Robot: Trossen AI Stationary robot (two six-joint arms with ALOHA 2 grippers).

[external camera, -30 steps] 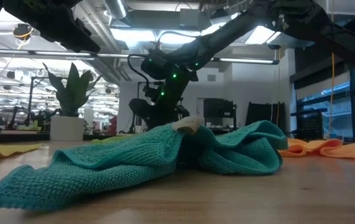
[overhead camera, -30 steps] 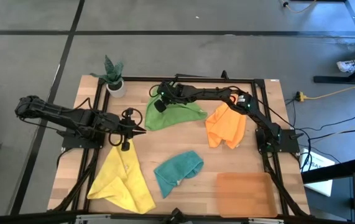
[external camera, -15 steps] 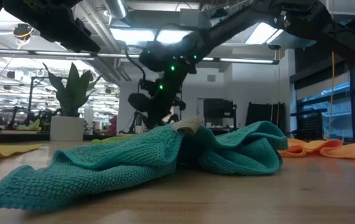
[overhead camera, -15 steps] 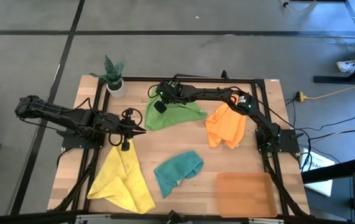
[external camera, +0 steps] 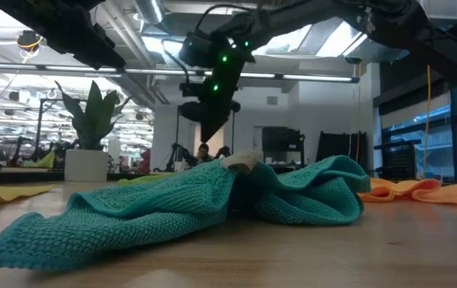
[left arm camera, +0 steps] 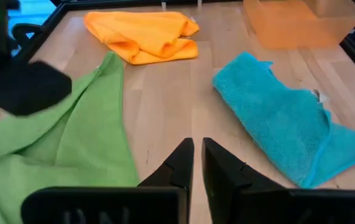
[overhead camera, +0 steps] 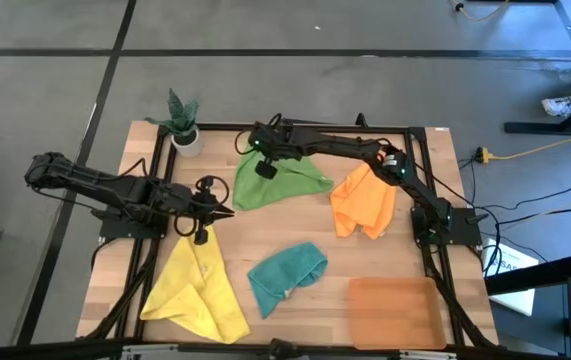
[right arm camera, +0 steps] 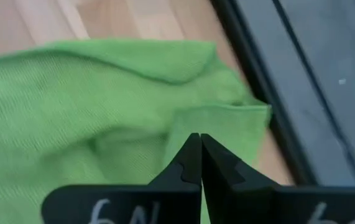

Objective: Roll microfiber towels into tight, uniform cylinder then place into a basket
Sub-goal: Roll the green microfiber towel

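Four towels lie loose and crumpled on the wooden table: green (overhead camera: 280, 185) at the far middle, orange (overhead camera: 363, 205) to its right, teal (overhead camera: 285, 275) near the middle, yellow (overhead camera: 197, 292) at the near left. The orange-brown basket (overhead camera: 395, 310) stands at the near right. My right gripper (overhead camera: 265, 168) hangs shut above the green towel's far left part (right arm camera: 102, 112), pointing steeply down, with nothing hanging from it in the low view (external camera: 210, 138). My left gripper (left arm camera: 197, 148) waits at the left, fingers all but together, above bare wood beside the green towel.
A small white plant pot (overhead camera: 186, 140) stands at the far left corner. A black frame rail (right arm camera: 276, 81) runs just beyond the green towel's far edge. Bare wood lies between the green and teal towels (left arm camera: 165, 93).
My right gripper has risen from down at the green towel's far left part to well above it, rolling about its own axis as it rose. The green towel lies as it did before. My left arm has kept still.
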